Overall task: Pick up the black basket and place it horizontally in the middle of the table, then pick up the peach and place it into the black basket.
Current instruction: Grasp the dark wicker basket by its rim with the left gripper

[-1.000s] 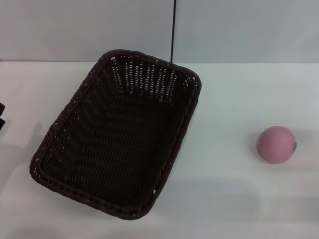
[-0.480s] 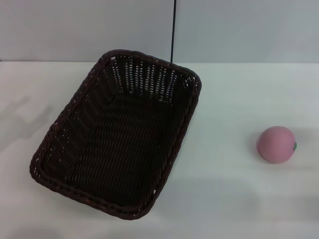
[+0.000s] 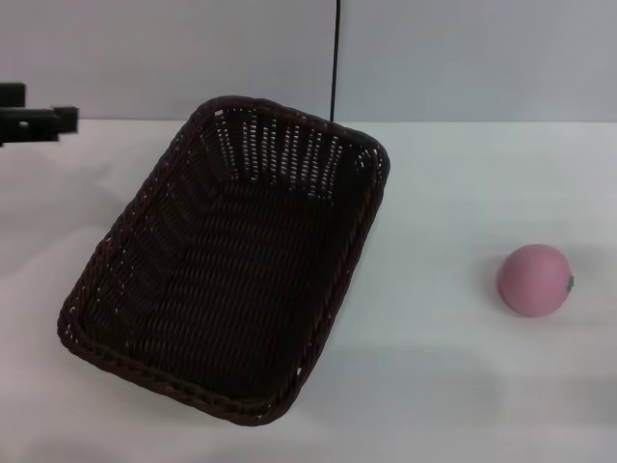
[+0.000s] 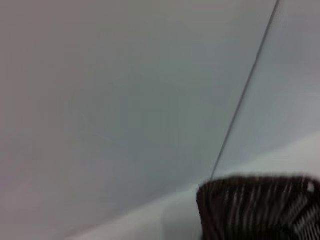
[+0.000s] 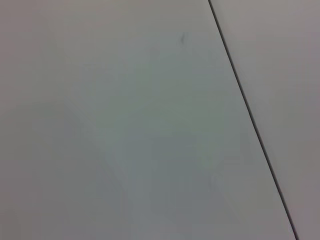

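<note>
Table: you see the wide plain white tabletop (image 3: 453,193) across the whole head view, meeting a pale grey wall (image 3: 174,53) at its far edge; a thin dark vertical seam (image 3: 335,53) runs down that wall behind the basket.
Basket: the large rectangular dark brown-black woven wicker basket (image 3: 231,270) rests upright on the table, left of centre, mouth up. Its long axis runs diagonally, the near end toward your left and the far end toward the seam. It has a braided rim, sloping openwork sides with light showing through the far wall, rounded corners, and nothing inside.
Peach: the small smooth pink round peach (image 3: 533,279) sits on the bare table well to the right of the basket, apart from it, with a tiny green spot on its right side.
Left gripper: only a dark piece of the left gripper (image 3: 34,118) enters at the left edge of the head view, raised near the far table edge and well apart from the basket. You cannot tell whether its claw is spread or pressed together.
Left wrist view: this adds a close look at one rounded basket corner (image 4: 260,205), with the table edge, the grey wall and the slanted seam (image 4: 245,95) beyond; the peach does not appear here.
Right wrist view: you get only grey wall (image 5: 125,125) and the dark seam line (image 5: 250,120).
Right gripper: out of every view.
</note>
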{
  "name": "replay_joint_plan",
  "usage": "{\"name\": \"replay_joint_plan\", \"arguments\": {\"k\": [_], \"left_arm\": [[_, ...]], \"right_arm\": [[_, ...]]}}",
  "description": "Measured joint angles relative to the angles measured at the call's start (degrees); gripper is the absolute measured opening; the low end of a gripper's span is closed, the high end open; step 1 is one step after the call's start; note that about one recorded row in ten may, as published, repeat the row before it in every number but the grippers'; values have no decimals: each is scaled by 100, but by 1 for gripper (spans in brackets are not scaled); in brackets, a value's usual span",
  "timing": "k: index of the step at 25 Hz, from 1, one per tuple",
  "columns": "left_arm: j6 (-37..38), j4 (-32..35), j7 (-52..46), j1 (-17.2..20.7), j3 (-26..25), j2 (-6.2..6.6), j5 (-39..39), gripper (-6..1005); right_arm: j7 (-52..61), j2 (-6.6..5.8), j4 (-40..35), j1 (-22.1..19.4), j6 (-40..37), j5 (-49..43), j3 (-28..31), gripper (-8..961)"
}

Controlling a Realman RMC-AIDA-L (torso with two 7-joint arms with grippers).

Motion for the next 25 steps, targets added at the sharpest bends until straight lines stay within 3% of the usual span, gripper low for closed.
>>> {"name": "replay_joint_plan", "arguments": {"k": [1, 4, 8, 11, 12, 16, 25], "left_arm": [[0, 0, 0, 0, 0, 0, 0, 744], [316, 93, -565, -453, 598, -32, 1022, 738], [195, 62, -829, -533, 1200, -63, 1578, 730], [150, 48, -902, -535, 1349, -64, 1676, 724], [78, -19, -1099, -539, 1683, -61, 1796, 722], [-109, -422, -1294, -573, 2057, -66, 1811, 714], [-531, -935, -1309, -598, 2430, -71, 1777, 695]], "right_arm": [[0, 0, 0, 0, 0, 0, 0, 708], [21, 0, 1, 7, 6, 1, -1, 708], [41, 0, -2, 23, 58, 1, 0, 709], [44, 0, -13, 41, 107, 1, 0, 709], [44, 0, -15, 55, 127, 1, 0, 709], [46, -7, -27, 115, 158, 1, 0, 708], [48, -17, -35, 151, 175, -22, -32, 709]]}}
